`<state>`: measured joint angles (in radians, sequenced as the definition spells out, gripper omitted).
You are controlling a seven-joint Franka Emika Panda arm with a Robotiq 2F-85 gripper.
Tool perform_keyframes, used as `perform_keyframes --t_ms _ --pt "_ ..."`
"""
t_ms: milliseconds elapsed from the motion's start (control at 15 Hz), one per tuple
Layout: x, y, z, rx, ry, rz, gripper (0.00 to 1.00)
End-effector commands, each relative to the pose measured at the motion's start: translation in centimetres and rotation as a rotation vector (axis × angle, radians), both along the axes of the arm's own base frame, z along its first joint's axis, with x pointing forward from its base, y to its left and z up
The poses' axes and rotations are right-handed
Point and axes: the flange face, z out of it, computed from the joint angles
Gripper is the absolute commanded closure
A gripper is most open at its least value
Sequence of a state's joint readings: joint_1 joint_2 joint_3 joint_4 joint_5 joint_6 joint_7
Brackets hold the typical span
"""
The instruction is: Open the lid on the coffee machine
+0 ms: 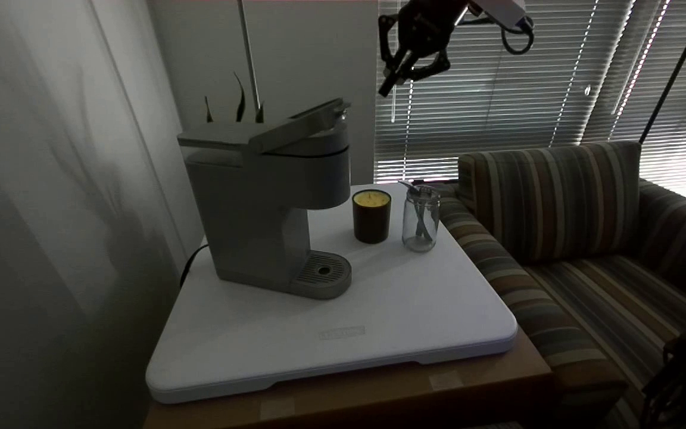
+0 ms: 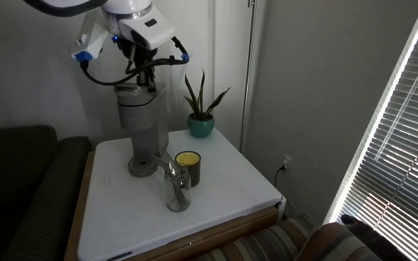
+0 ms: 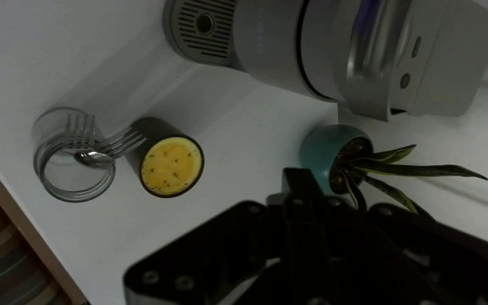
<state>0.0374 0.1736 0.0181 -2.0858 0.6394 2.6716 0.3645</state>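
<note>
The grey coffee machine [image 1: 265, 208] stands upright on the white table. It also shows in an exterior view [image 2: 138, 116] and at the top of the wrist view [image 3: 269, 42]. Its lid [image 1: 298, 128] lies over the head and slopes up toward the front; in the wrist view the lid [image 3: 367, 95] has a shiny front handle. My gripper [image 1: 387, 86] is above and in front of the head, apart from it, fingers together with nothing seen between them. In an exterior view the gripper [image 2: 150, 85] overlaps the lid and hides part of it. In the wrist view the gripper [image 3: 299, 182] points past the machine.
A dark candle [image 1: 371, 217] and a glass jar [image 1: 420, 220] with forks and a spoon stand in front of the machine. A plant in a teal pot [image 2: 200, 125] stands beside it near the wall. A striped armchair [image 1: 551, 208] adjoins the white table [image 1: 414, 310].
</note>
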Motion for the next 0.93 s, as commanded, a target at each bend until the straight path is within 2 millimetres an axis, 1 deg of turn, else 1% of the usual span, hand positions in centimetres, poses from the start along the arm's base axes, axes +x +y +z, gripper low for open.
perform_keyframes --t_ms 0,200,533,867 --pt "-1.7 0.9 0.4 0.022 0.054 0.014 1.0" --pt "-1.5 2.4 -0.1 0.053 0.083 0.062 1.0" --pt "-1.3 5.1 -1.7 0.074 0.135 0.144 1.0" --pt "-0.3 6.5 -2.8 0.042 0.099 0.178 1.0"
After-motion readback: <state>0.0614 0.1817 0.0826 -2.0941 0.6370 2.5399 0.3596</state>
